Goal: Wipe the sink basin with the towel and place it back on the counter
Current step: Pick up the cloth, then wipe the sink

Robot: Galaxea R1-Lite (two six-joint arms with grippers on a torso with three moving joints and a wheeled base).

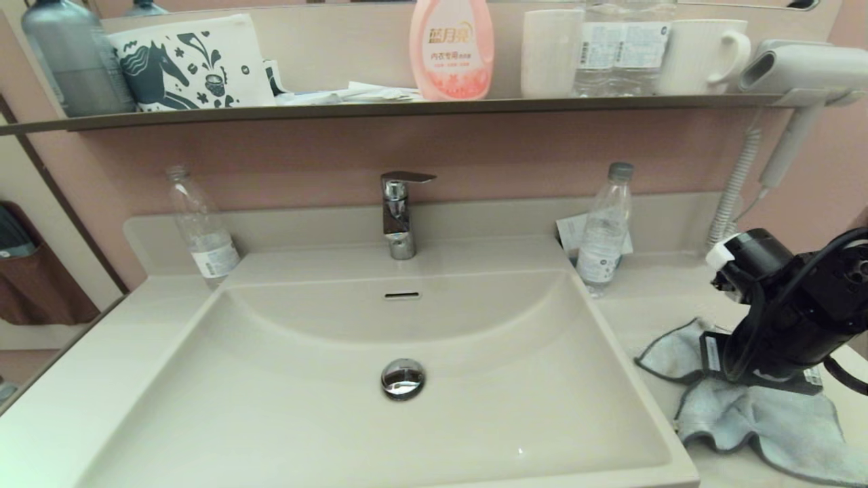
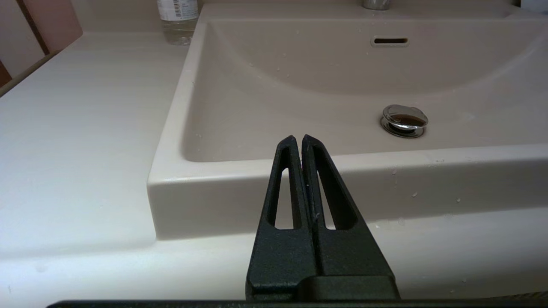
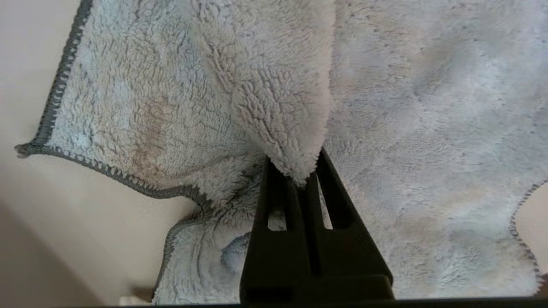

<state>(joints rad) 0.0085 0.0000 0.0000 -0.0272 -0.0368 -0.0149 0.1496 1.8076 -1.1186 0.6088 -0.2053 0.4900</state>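
The small fluffy pale-blue microfibre towel point(image 1: 759, 420) with dark grey edge trim lies rumpled on the smooth cream-white counter point(image 1: 651, 305), at about four o'clock from the round chrome drain plug point(image 1: 403, 378) and just beside the right rim of the large rectangular cream-white sink basin point(image 1: 285, 407); part of the cloth is raised in a fold while the rest rests flat. The right gripper point(image 3: 305, 171) is down over that cloth; its black fingers point(image 3: 278, 188) are drawn narrow and pinch a raised fold of the pile between them, as the right wrist view shows; the black right arm point(image 1: 793, 312) hides this grip in the head view. The left gripper point(image 2: 301, 143) hovers off the front of the basin, at roughly six o'clock from the drain, its two black fingers pressed together with nothing between them.

A chrome single-lever tap point(image 1: 400, 213) stands at twelve o'clock behind the basin, above the small overflow slot point(image 1: 402, 295); a clear plastic bottle with a grey cap point(image 1: 603, 230) stands on the counter at two o'clock, another clear plastic bottle point(image 1: 202, 227) at ten o'clock; a pink detergent bottle point(image 1: 451, 47) stands on the thin dark shelf point(image 1: 339, 110) above.
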